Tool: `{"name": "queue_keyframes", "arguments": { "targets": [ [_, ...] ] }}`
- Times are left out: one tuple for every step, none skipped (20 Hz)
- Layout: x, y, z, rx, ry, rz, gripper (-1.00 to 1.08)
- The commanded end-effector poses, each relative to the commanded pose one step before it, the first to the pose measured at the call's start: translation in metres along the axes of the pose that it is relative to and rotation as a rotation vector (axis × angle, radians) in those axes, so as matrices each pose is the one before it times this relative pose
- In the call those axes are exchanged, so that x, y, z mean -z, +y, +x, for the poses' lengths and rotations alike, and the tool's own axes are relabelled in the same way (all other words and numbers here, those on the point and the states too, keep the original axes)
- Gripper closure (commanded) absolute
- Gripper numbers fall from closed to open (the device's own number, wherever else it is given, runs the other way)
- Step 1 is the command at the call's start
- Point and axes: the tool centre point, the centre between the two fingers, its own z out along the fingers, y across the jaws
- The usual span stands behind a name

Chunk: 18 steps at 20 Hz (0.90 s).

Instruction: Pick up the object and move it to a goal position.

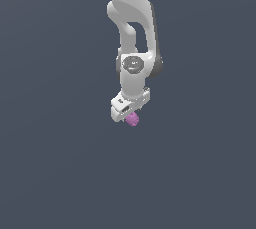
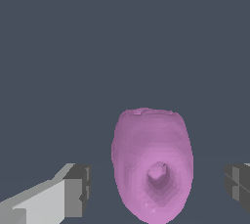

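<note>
The object (image 2: 152,164) is a pink-purple lumpy oval blob with a small hollow in its near end. In the wrist view it lies between my two dark finger pads (image 2: 80,189), with a gap on each side. My gripper (image 2: 156,185) is open around it and touches it on neither side. In the exterior view the white gripper (image 1: 128,113) hangs straight down from the arm, and the object (image 1: 132,119) shows just below the hand. I cannot tell whether the object rests on the ground.
A plain dark grey-blue surface (image 1: 60,173) fills both views. No other objects, walls or goal marker show.
</note>
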Motion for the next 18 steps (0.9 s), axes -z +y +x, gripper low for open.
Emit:
{"name": "queue_keyframes", "arguments": {
  "targets": [
    [-0.01244,-0.00049,-0.00053,0.00123,-0.00036,0.00049,-0.92],
    [-0.00387,-0.00017,0.00010,0.00068,0.00009,0.00000,-0.92],
    [-0.00325,0.00018,-0.00004,0.00000,0.00000,0.00000,-0.92],
    [-0.00258,0.00020,0.00005,0.00000,0.00000,0.00000,-0.92],
    [-0.00192,0.00021,0.00011,0.00000,0.00000,0.00000,-0.92],
    [-0.00130,0.00019,0.00014,0.00000,0.00000,0.00000,-0.92],
    [-0.00074,0.00014,0.00012,0.00000,0.00000,0.00000,-0.92],
    [-0.00024,0.00005,0.00005,0.00000,0.00000,0.00000,-0.92],
    [0.00000,0.00000,0.00000,0.00000,0.00000,0.00000,1.08],
    [0.00000,0.00000,0.00000,0.00000,0.00000,0.00000,1.08],
    [0.00000,0.00000,0.00000,0.00000,0.00000,0.00000,1.08],
    [0.00000,0.00000,0.00000,0.00000,0.00000,0.00000,1.08],
    [0.00000,0.00000,0.00000,0.00000,0.00000,0.00000,1.08],
    [0.00000,0.00000,0.00000,0.00000,0.00000,0.00000,1.08],
    [0.00000,0.00000,0.00000,0.00000,0.00000,0.00000,1.08],
    [0.00000,0.00000,0.00000,0.00000,0.00000,0.00000,1.08],
    [0.00000,0.00000,0.00000,0.00000,0.00000,0.00000,1.08],
    [0.00000,0.00000,0.00000,0.00000,0.00000,0.00000,1.08]
  ]
}}
